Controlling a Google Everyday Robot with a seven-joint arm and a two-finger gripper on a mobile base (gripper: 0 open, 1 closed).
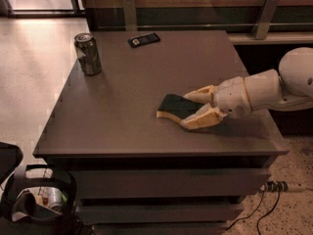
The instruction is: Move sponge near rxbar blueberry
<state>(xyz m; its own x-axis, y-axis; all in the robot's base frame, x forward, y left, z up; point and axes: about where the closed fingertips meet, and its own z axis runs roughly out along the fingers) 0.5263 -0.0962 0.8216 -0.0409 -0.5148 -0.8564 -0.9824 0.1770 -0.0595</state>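
The sponge (172, 106), dark green on top with a yellow body, lies flat on the table's right middle. My gripper (187, 110) reaches in from the right at table height. Its two pale fingers straddle the sponge's right end, the far finger (199, 95) against its back edge and the near finger (198, 121) against its front edge. The rxbar blueberry (144, 39), a small flat dark wrapper, lies at the table's far edge, well apart from the sponge.
An upright greenish drink can (88, 54) stands at the table's far left corner. The grey table (122, 131) has drawers below. A dark bag (39, 199) sits on the floor at lower left, and cables (274, 190) lie at lower right.
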